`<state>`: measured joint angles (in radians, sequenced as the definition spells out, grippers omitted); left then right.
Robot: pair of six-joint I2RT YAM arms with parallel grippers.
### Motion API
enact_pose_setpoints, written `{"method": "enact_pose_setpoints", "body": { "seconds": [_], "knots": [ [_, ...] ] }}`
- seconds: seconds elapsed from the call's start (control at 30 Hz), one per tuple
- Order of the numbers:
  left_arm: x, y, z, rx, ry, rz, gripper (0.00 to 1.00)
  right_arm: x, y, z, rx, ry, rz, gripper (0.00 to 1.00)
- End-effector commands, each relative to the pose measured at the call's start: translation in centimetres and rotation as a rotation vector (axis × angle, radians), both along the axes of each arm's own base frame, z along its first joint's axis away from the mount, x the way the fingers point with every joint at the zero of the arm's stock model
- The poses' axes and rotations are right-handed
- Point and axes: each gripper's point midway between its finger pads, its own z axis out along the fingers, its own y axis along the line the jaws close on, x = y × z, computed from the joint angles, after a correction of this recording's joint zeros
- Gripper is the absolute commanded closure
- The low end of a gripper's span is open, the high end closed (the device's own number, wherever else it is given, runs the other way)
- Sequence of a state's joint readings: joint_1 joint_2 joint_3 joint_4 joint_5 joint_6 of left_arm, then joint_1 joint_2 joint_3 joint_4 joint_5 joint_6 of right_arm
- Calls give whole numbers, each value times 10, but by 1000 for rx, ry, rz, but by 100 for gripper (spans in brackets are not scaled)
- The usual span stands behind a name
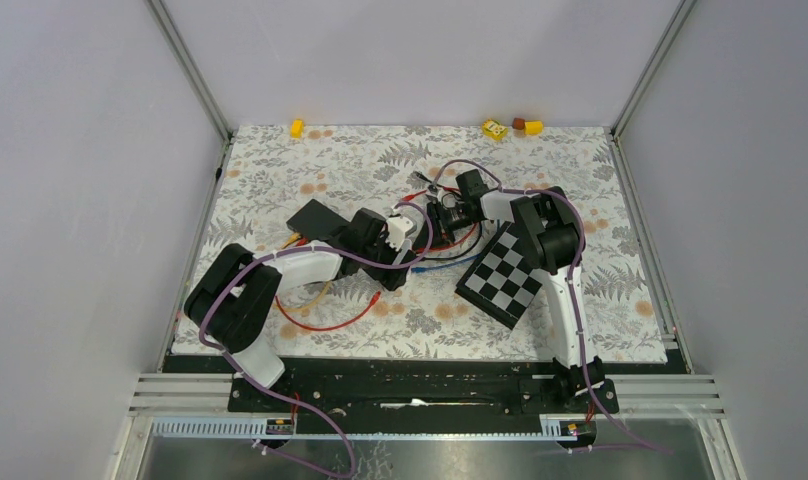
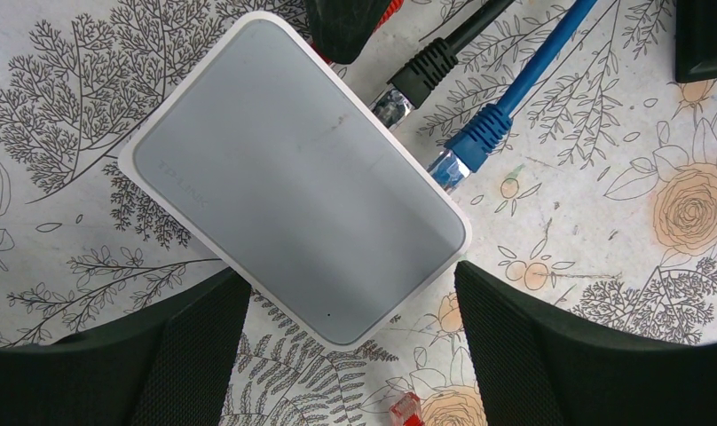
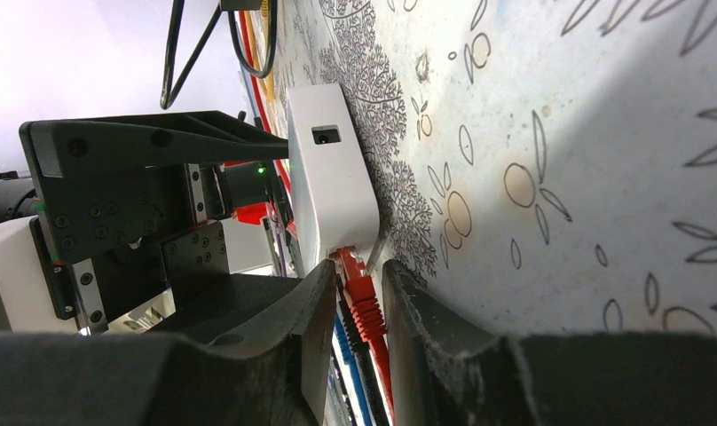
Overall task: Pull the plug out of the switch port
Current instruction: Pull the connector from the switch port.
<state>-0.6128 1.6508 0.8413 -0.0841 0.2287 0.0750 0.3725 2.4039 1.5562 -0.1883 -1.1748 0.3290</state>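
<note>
Only one marking can be read: faint raised lettering (image 2: pixel 183 183) on the top face of the switch (image 2: pixel 293 177), which appears to spell TP-LINK; no other label is legible. The switch is a flat white rectangular box with rounded corners and a smooth, slightly glossy lid. It lies flat on the floral-patterned table (image 2: pixel 603 106), near the middle of the table between the two arms. Its end face carries one small dark socket (image 3: pixel 325 135). Along the port side, a black plug (image 2: pixel 406 89) and a blue plug (image 2: pixel 470 142) with clear tips sit at the switch edge, side by side. The red plug (image 3: pixel 364 311) has a ribbed red boot, and its tip meets the port face at the corner of the switch; whether it is fully seated cannot be told. The right pincer (image 3: pixel 359 271) is part open around the red plug, one finger on each side of the boot. The left pincer (image 2: pixel 350 280) stands wide apart above the switch, its fingers (image 2: pixel 204 355) straddling one corner of the box without gripping it. A loose red connector (image 2: pixel 405 410) lies on the table just beside that corner.
</note>
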Motion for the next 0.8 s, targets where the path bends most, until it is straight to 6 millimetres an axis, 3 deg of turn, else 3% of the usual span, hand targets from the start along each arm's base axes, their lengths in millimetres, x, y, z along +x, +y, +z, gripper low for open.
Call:
{"method": "enact_pose_setpoints", "body": {
  "seconds": [0.0,0.5,0.77],
  "knots": [
    [8,-10,20,-61,-67,-27,13,-1,8,-9,-50,-71,7,66],
    [11,-8,26,-56,-101,-27,13,-5,11,-12,-73,-85,12,66],
    [14,-4,28,-59,-108,-12,12,-6,12,-2,-36,-99,29,79]
  ]
}}
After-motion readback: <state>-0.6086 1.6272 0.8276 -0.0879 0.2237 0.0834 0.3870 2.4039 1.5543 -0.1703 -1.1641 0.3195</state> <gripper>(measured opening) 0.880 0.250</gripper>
